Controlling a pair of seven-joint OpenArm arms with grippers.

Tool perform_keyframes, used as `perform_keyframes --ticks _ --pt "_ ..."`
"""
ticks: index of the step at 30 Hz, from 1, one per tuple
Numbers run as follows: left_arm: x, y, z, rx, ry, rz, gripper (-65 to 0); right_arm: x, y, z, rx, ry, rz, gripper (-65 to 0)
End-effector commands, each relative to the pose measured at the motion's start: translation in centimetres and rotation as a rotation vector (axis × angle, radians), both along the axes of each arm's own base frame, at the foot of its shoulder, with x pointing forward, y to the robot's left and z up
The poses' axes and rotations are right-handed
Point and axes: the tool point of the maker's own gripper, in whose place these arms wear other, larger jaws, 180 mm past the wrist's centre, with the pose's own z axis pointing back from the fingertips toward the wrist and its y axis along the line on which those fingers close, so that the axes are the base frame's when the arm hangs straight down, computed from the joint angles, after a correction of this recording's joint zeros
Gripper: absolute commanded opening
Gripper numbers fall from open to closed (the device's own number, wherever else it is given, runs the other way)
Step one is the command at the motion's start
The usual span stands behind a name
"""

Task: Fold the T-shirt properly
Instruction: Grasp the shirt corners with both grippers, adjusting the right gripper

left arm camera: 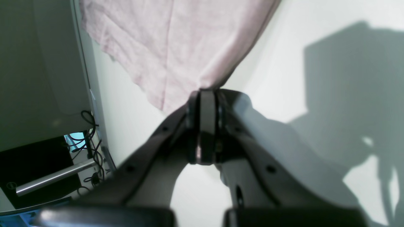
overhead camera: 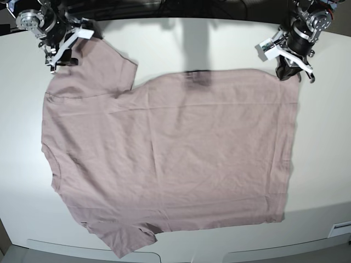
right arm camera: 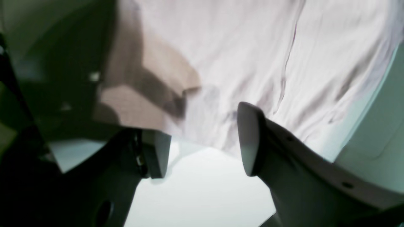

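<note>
The mauve-pink T-shirt [overhead camera: 170,153] lies spread flat on the white table [overhead camera: 219,38], its sleeves toward the base view's left and its hem toward the right. My left gripper [overhead camera: 286,72] is at the far right hem corner. In the left wrist view its fingers [left arm camera: 206,94] are pressed together on the tip of the cloth [left arm camera: 170,47]. My right gripper [overhead camera: 59,61] is at the far left sleeve. In the right wrist view it stands open [right arm camera: 202,148], with the edge of the shirt [right arm camera: 252,47] just beyond its fingertips and nothing between them.
The table's near edge runs well away from my left gripper, with black cables [left arm camera: 91,142] and a metal bar [left arm camera: 53,178] below it. The table's near edge [overhead camera: 219,253] lies just beyond the shirt's lower sleeve.
</note>
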Motion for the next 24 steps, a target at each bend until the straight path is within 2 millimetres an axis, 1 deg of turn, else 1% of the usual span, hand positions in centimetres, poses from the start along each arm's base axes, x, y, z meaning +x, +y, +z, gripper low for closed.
perform_keyframes --ticks 1,5,9,12,14,17,19,24 --pt "0.6 1.0 0.1 0.046 -0.030 0.017 -65.0 -2.8 1.4 -0.9 0.064 0.114 0.018 -30.8" --pt "0.6 1.0 0.1 0.046 -0.030 0.017 -65.0 -3.3 2.0 -1.0 0.074 0.123 0.034 -31.6" --pt "0.6 1.0 0.1 0.046 -0.030 0.017 -65.0 -4.2 2.9 -1.4 0.091 0.147 0.053 -40.0" --pt "0.6 1.0 0.1 0.046 -0.030 0.017 -65.0 -4.6 3.3 -1.5 0.098 0.159 0.060 -40.5" --pt "0.6 1.0 0.1 0.046 -0.030 0.017 -65.0 -4.7 3.3 -1.5 0.098 0.159 0.060 -41.1" --pt "0.6 1.0 0.1 0.046 -0.030 0.017 -65.0 -4.6 3.1 -1.5 0.090 0.158 0.058 -46.0" --pt "0.6 1.0 0.1 0.046 -0.030 0.018 -65.0 -4.6 3.1 -1.5 0.087 0.158 0.056 -48.0" --pt "0.6 1.0 0.1 0.046 -0.030 0.018 -65.0 -4.5 2.4 -1.6 0.049 0.151 0.045 -48.0"
